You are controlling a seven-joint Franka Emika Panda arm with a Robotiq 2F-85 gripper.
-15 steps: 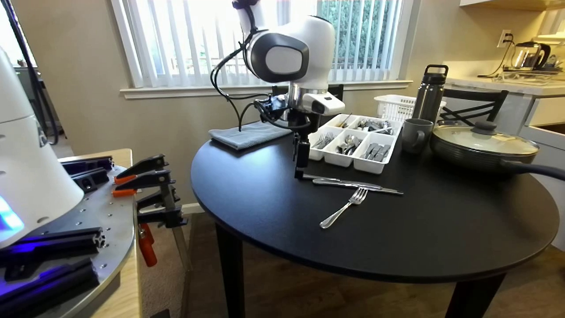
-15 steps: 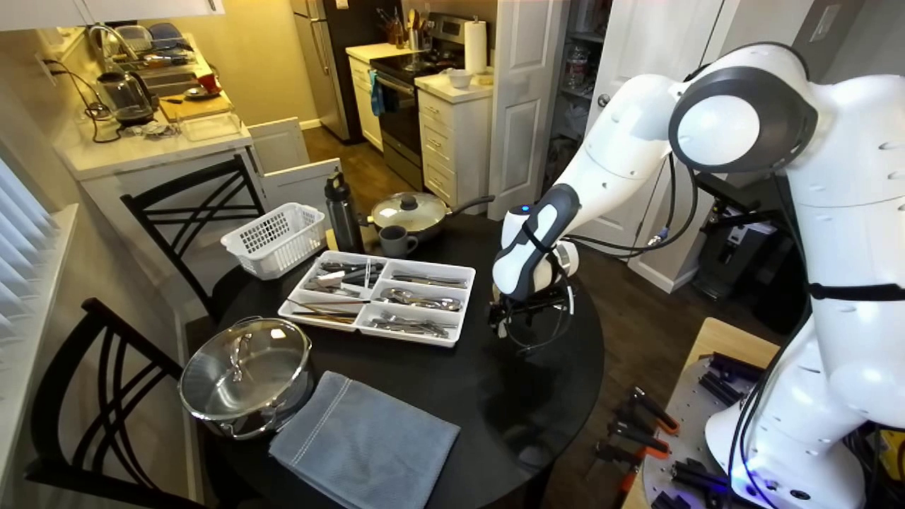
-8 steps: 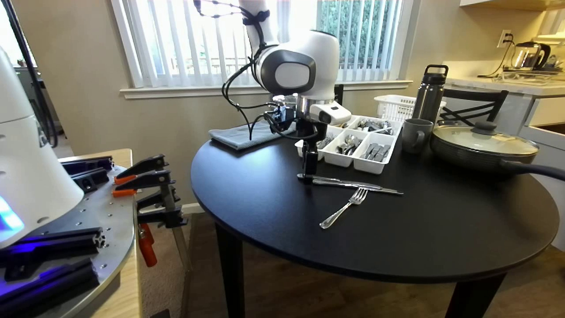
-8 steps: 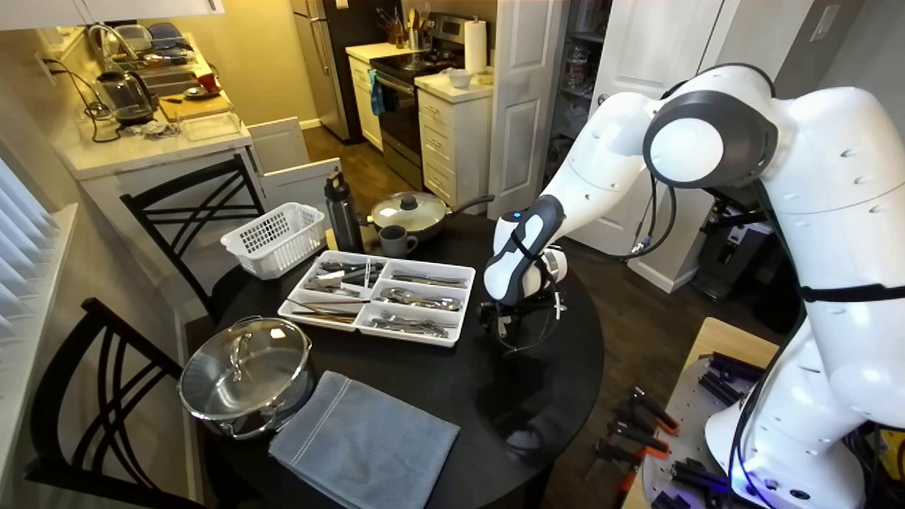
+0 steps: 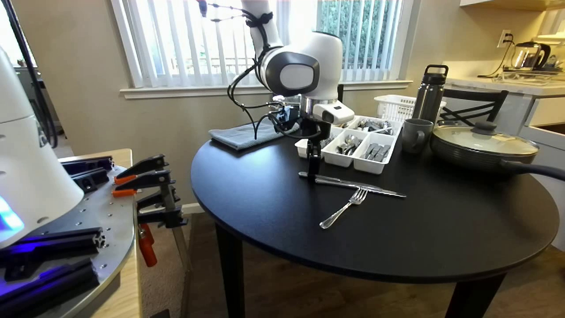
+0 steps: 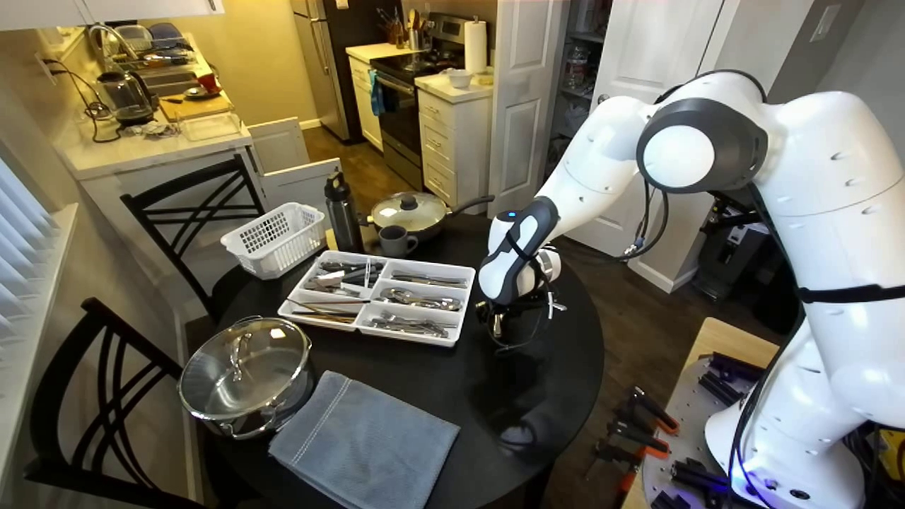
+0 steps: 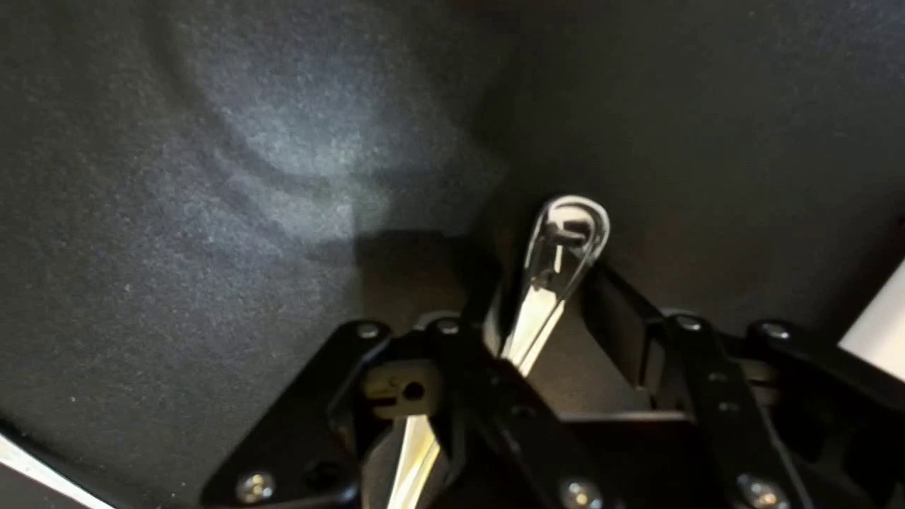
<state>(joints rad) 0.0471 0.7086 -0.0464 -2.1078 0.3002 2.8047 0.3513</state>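
My gripper (image 7: pixel 550 279) points down at the table, its jaws part-way together but with a gap still showing, so it stands open. Between its fingers lies the rounded handle end of a silver knife (image 7: pixel 541 318), flat on the dark surface; the left finger is very close to it, and contact is hard to judge. In an exterior view the knife (image 5: pixel 371 188) stretches away from the gripper (image 5: pixel 314 172); whether a second one lies alongside I cannot tell. A fork (image 5: pixel 334 217) rests nearby. In an exterior view the arm hides knife and fork.
A white cutlery tray (image 6: pixel 410 338) is close beside the gripper. Further along the round black table (image 5: pixel 441 238) stand a mug (image 5: pixel 412 137), a bottle (image 5: pixel 428 104) and a lidded pan (image 5: pixel 483 161). A glass-lidded pot (image 6: pixel 244 375), folded cloth (image 6: pixel 368 438) and white basket (image 6: pixel 279 244) also occupy it.
The gripper has shifted along the knife, away from its handle end and nearer the tray, and its jaws have narrowed. The knife has turned and slid slightly. The fork has stayed put.
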